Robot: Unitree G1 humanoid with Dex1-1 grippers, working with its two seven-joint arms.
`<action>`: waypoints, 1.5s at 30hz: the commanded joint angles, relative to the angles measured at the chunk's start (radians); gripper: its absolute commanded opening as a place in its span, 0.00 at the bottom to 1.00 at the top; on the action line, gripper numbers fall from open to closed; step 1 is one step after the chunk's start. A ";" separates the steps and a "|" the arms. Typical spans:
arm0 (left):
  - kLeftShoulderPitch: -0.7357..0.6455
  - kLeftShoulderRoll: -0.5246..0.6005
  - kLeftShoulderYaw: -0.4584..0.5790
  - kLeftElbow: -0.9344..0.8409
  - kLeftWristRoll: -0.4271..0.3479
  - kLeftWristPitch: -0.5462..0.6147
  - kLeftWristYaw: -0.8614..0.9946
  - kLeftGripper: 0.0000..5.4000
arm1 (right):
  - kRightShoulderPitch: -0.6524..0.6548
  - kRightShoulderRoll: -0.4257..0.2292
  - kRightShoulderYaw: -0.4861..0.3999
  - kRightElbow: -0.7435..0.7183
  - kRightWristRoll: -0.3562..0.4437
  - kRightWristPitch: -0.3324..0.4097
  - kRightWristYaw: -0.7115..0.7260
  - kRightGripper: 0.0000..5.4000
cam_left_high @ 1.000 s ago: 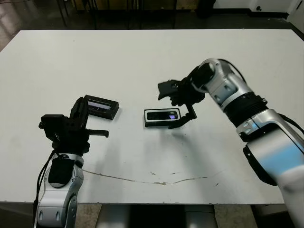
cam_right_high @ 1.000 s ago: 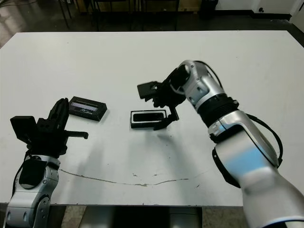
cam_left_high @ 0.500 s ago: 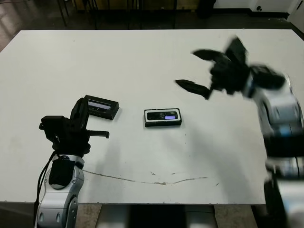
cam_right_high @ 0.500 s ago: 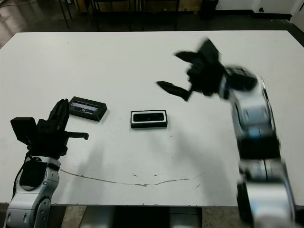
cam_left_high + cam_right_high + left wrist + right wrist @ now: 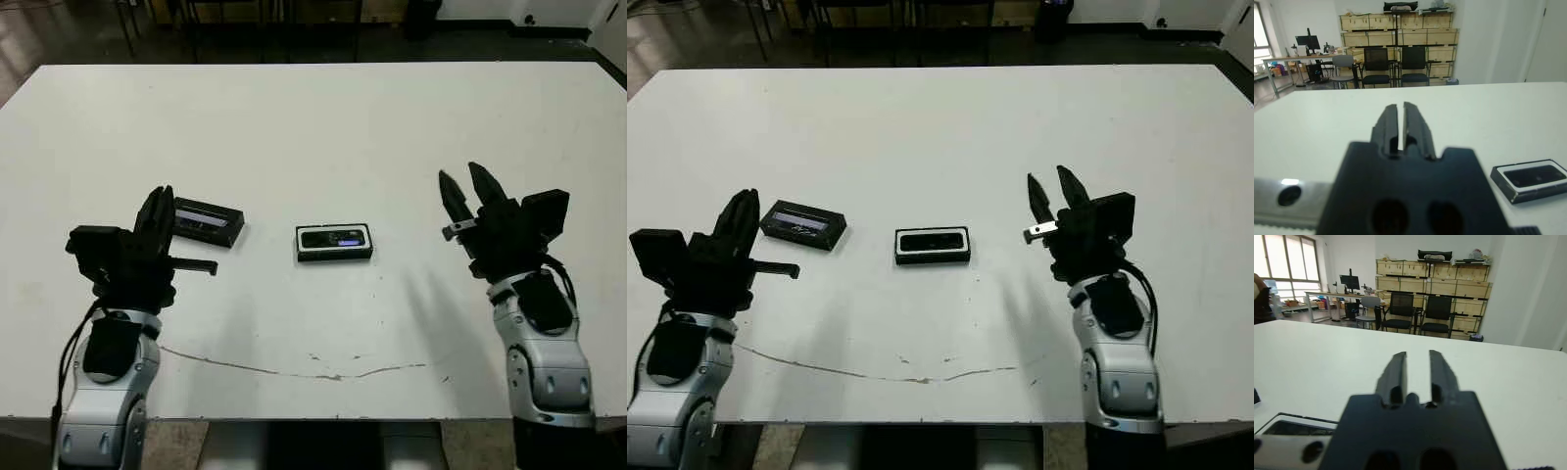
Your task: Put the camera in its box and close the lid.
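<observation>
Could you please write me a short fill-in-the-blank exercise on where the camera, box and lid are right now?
1. The camera lies inside the ____.
2. The lid rests on the table nearest the ____ gripper.
3. The box has no ____ on it yet.
4. Neither the left gripper nor the right gripper holds ____.

Missing words: box; left; lid; anything

Camera [image 5: 334, 238] lies in box [image 5: 334, 255], mid table [image 5: 323, 127] | lid [image 5: 209, 222] beside left gripper [image 5: 155, 210] | right gripper [image 5: 465, 184] apart, empty
</observation>
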 commanded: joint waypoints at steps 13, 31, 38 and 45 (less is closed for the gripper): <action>-0.633 0.580 -0.139 0.218 0.078 0.432 -0.411 0.00 | -0.040 -0.049 -0.013 0.068 0.052 0.017 -0.005 0.00; -1.141 0.342 -0.612 1.208 0.413 0.199 -0.633 0.00 | 0.025 -0.080 -0.022 0.018 0.067 0.022 -0.020 0.00; -1.180 0.297 -0.684 1.401 0.513 0.097 -0.715 0.00 | 0.059 -0.081 -0.020 0.002 0.072 0.006 -0.011 0.00; -1.168 0.291 -0.675 1.473 0.548 0.034 -0.771 0.00 | 0.076 -0.080 -0.009 -0.018 0.063 0.016 -0.018 0.00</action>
